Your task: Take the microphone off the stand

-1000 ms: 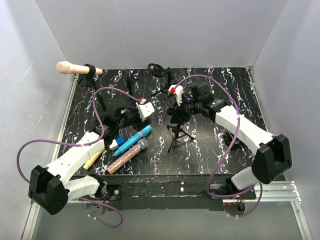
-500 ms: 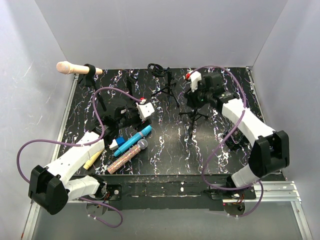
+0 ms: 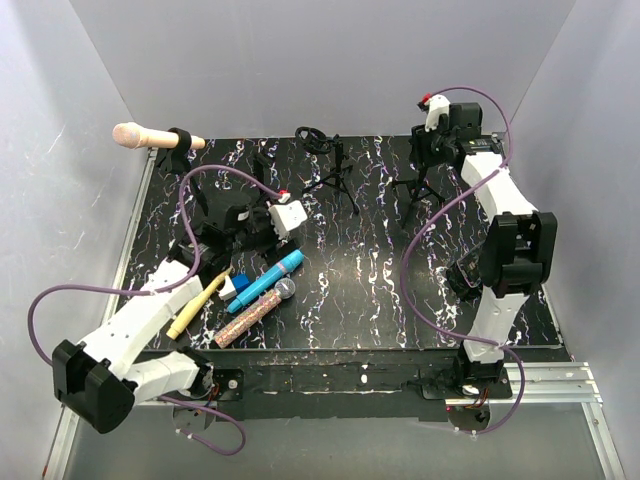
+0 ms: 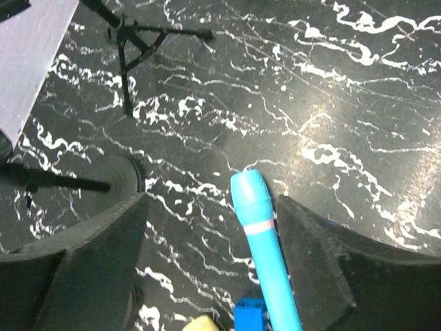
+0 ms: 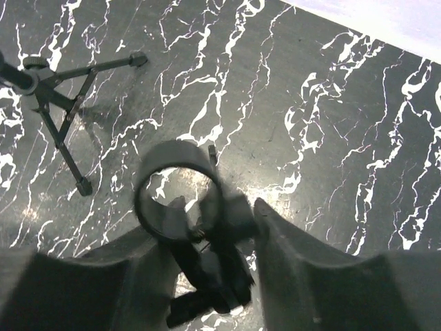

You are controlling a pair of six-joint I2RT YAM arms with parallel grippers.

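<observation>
Black stand [image 5: 207, 272] sits clamped in right gripper [image 5: 208, 222].

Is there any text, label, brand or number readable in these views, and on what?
None readable. The light blue plastic microphone, glittery pink microphone, black tripod stand with ring clip and black marbled tabletop carry no visible lettering.

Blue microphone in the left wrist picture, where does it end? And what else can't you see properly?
Left wrist view: the blue microphone runs off the bottom edge, so its far end is cut off. A yellowish thing there shows only a sliver.
Right wrist view: the empty stand is blurred, and the right tool hides its lower part.
Top view: the same stand is small and dark against the black table.
</observation>
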